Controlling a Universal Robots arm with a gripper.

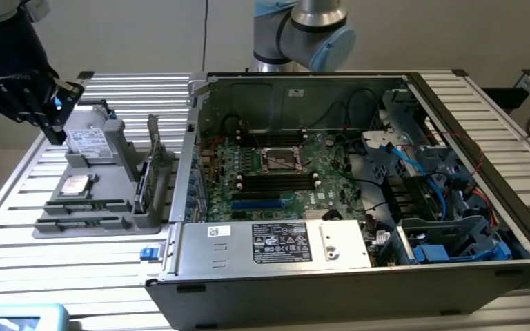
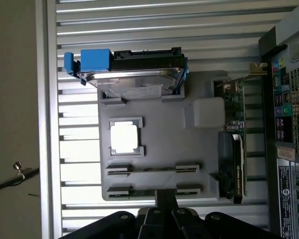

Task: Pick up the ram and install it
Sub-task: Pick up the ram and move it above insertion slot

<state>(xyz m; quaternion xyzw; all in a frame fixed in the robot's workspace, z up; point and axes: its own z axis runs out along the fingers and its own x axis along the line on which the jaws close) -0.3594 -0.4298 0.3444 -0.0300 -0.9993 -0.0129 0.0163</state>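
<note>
Two rams lie in the slots of a grey holder tray [image 1: 108,224]: one ram [image 1: 85,205] and a second ram [image 1: 81,222] nearer the tray's front edge. From the wrist they show as thin green sticks, one ram [image 2: 152,169] and the other ram [image 2: 152,190]. My black gripper [image 1: 52,127] hangs above the tray's near end, by the rams, shut and holding nothing. In the wrist view the gripper [image 2: 165,201] has its fingers together just past the nearer ram.
The tray also holds a silver hard drive [image 2: 134,74], a square processor [image 2: 124,138] and an upright green expansion card [image 2: 234,149]. On the exterior view's right an open computer case [image 1: 468,124] lies with its motherboard [image 1: 275,172] and black memory slots [image 1: 275,181] showing.
</note>
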